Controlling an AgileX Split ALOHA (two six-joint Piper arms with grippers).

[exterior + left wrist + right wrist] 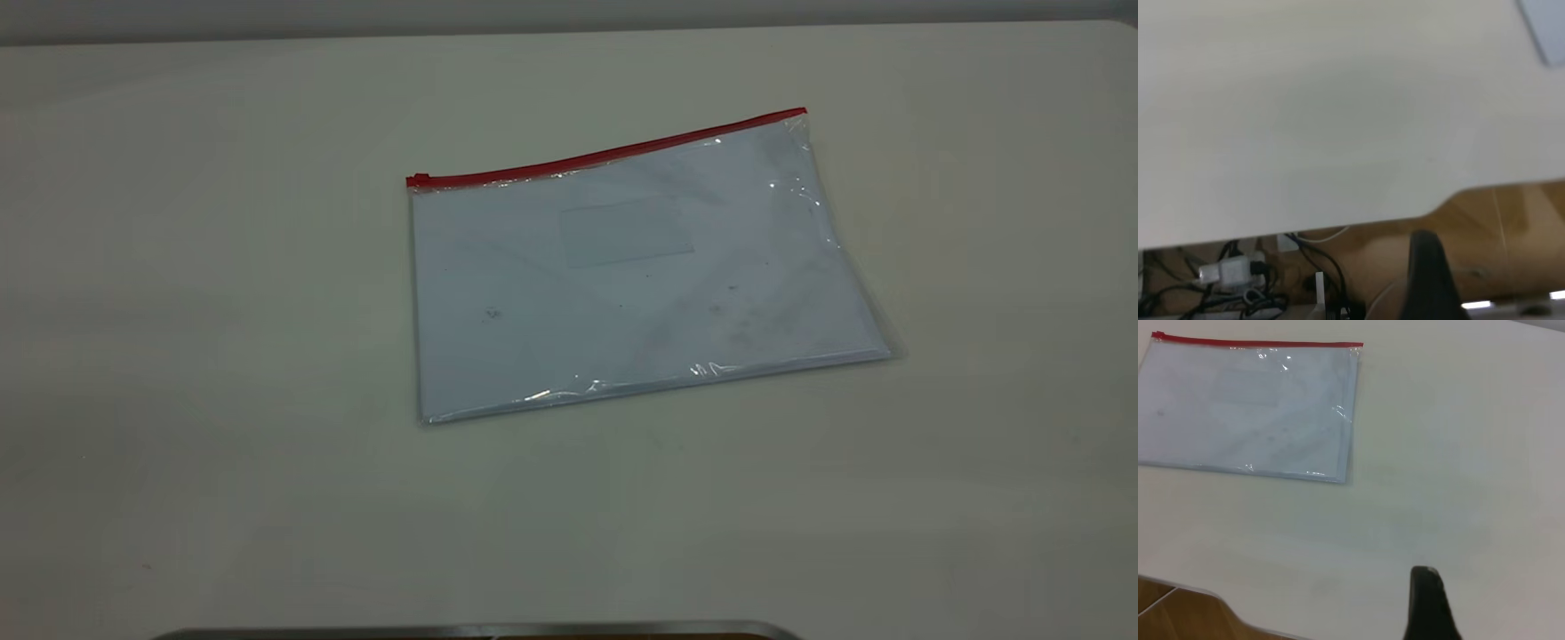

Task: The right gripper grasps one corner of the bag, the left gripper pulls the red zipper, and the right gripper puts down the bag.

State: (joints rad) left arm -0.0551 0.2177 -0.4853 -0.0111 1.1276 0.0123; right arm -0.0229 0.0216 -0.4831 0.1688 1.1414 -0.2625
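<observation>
The bag lies flat on the white table, with white paper showing through it and a small front pocket. The red zipper runs along its far edge, and the slider tab is at the left end. Neither gripper shows in the exterior view. In the right wrist view my right gripper hangs over bare table, well away from the bag and its zipper. In the left wrist view my left gripper is beyond the table's edge, and only a corner of the bag shows.
The table's curved edge borders a wooden floor. Cables and a power strip lie below the edge. A dark metal strip lies along the bottom of the exterior view.
</observation>
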